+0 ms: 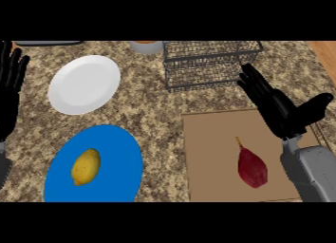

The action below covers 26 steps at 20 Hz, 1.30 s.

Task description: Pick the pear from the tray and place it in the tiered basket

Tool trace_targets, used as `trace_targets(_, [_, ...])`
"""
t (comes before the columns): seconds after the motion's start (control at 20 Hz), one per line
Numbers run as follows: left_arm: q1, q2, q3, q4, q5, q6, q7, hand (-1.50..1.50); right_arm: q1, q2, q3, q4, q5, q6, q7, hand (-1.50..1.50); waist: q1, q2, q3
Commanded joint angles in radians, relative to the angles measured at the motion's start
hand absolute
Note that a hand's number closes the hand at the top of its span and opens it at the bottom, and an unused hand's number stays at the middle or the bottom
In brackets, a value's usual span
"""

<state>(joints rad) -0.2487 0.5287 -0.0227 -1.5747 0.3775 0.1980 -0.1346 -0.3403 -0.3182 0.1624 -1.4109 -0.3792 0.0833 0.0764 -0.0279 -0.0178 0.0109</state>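
A dark red pear point(252, 167) with a thin stem lies on the brown tray point(209, 156) at the lower right. The black wire tiered basket point(209, 64) stands at the back, right of centre. My right hand point(279, 108) hovers open over the tray's far right part, fingers straight and pointing toward the basket, thumb spread to the right; it is above and to the right of the pear, apart from it. My left hand point(4, 90) rests open at the left edge, fingers up.
A blue plate point(118, 156) with a yellow lemon point(86, 167) sits at the lower left. A white plate point(84, 84) lies behind it. A grey cup point(147, 46) stands at the back beside the basket. The counter's wooden edge point(332, 57) shows at right.
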Motion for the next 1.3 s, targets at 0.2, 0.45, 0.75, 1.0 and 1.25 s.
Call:
trace_targets(0.2, [0.088,-0.131,-0.224,0.126,-0.101,-0.05,-0.006,0.0,-0.045,0.162,-0.047,0.109,0.019,-0.256,0.091,-1.5,0.014,0.027,-0.013])
trace_targets(0.45, [0.113,-0.202,-0.293,0.188,-0.104,-0.069,0.019,0.0,0.023,0.282,-0.05,0.169,0.06,-0.405,0.036,-1.5,0.018,0.022,-0.011])
trace_targets(0.75, [0.074,-0.235,-0.268,0.283,-0.11,-0.105,0.007,0.0,0.011,0.144,0.034,0.007,0.24,-0.442,0.049,-1.5,0.011,0.016,-0.012])
trace_targets(1.0, [0.127,-0.194,-0.259,0.197,-0.094,-0.115,0.022,0.0,-0.05,-0.164,0.092,-0.084,0.354,-0.311,0.379,-1.5,0.006,0.003,-0.017])
trace_targets(1.25, [0.141,-0.206,-0.276,0.214,-0.119,-0.1,0.008,0.0,-0.099,-0.364,0.233,-0.124,0.369,0.005,0.607,-1.5,0.014,0.001,-0.02])
